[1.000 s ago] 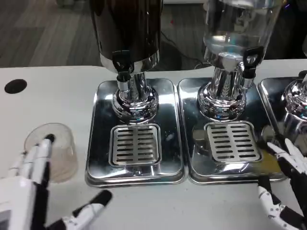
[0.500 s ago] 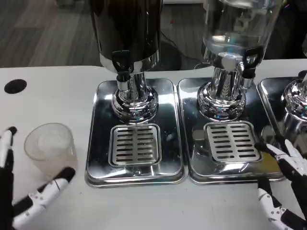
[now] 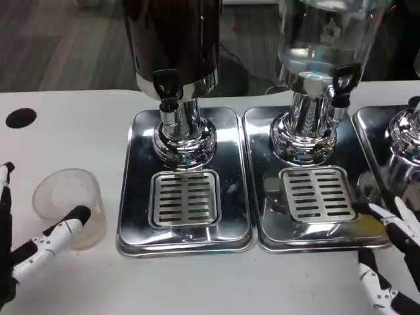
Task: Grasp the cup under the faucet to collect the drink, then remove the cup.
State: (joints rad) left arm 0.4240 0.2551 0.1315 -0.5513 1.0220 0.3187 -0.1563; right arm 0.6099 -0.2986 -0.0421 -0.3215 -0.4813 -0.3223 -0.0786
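Reaching stage, nothing grasped yet: left hand (image 3: 26, 246) spread wide around the clear cup (image 3: 69, 207) at 8 o'clock, right hand (image 3: 394, 262) idle and empty-fingered at 4 o'clock, next job closing in and carrying toward the dark dispenser's faucet (image 3: 167, 92).

Beside the white-and-black left hand (image 3: 26, 252) stands a clear, frosty cup (image 3: 69, 207) on the white desk (image 3: 72, 131). Beyond it, shiny chrome trays (image 3: 138, 197) carry slotted silver grates (image 3: 186, 198); one dispenser (image 3: 174, 46) is dark, its neighbour (image 3: 325, 39) transparent.
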